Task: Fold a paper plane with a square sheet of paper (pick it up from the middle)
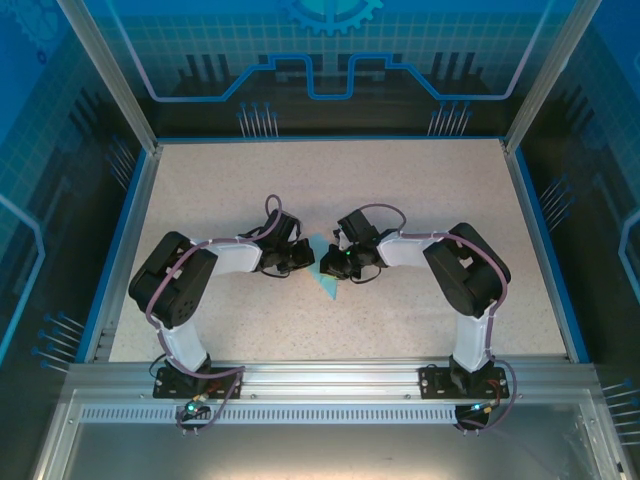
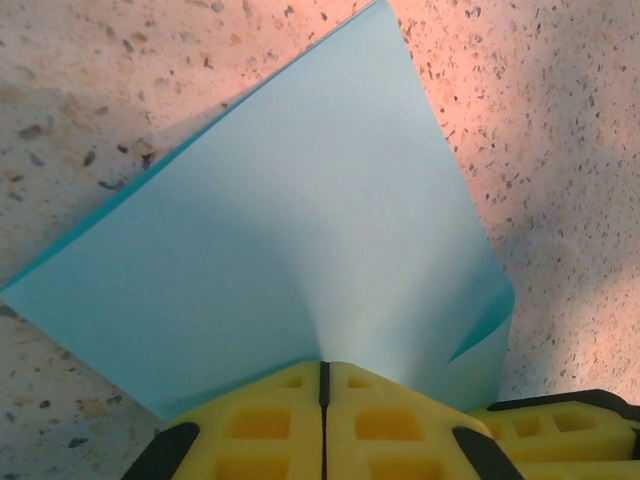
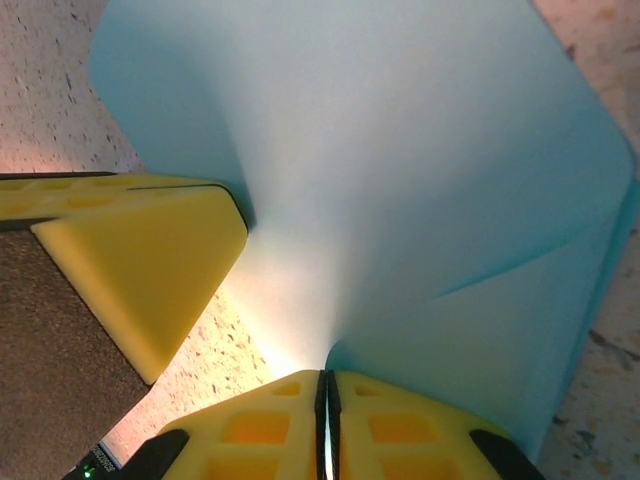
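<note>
Left gripper [image 2: 323, 366]: jaws together, clamped on the sheet of paper [image 2: 300, 220] at its near edge. Right gripper [image 3: 323, 378]: likewise pinched shut on the sheet, just beside the left one. The sheet bows up near the middle of the table [image 1: 400, 190], one corner curled over. No sharp crease visible; judged early, nearly all the plane's folds are left to make.

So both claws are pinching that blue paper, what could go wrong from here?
The left gripper and right gripper both pinch the sheet at points close together; pulling apart could tear it. Its corner already curls over, so a stray crease might spoil the fold. The fingers sit near enough to bump.
</note>
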Tool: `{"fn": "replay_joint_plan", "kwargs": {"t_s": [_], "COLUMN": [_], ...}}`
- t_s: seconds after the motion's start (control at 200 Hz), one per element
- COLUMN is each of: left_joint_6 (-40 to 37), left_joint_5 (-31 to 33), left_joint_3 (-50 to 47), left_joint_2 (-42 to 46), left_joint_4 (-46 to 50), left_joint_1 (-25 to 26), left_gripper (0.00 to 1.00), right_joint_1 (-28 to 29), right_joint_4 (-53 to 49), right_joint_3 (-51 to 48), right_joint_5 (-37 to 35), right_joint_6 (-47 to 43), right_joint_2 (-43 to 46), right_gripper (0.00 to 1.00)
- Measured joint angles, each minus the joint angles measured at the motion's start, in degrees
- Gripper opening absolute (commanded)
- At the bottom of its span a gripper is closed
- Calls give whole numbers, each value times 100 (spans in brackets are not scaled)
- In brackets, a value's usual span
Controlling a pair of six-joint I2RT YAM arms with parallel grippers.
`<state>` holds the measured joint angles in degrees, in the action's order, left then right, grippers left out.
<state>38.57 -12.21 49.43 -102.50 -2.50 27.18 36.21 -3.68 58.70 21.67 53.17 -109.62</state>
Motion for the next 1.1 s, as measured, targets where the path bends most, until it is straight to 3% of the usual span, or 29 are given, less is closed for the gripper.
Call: {"fn": "replay_joint_plan", "kwargs": {"t_s": [0.715, 1.1], "left_joint_6": [0, 52], "left_joint_5": [-13, -9], "left_joint_3": [4, 4], "left_joint_2": [-22, -20], "left_joint_4": [-42, -39], "left_joint_1": [0, 0], "left_gripper": [8, 14], "right_joint_1": [-37, -63], "right_joint_4": [146, 199], "right_joint_3": [-33, -22], "right_joint_5": [42, 173], "right_joint_6": [87, 92], "right_joint_2": [-4, -66], "right_gripper": [14, 24]}}
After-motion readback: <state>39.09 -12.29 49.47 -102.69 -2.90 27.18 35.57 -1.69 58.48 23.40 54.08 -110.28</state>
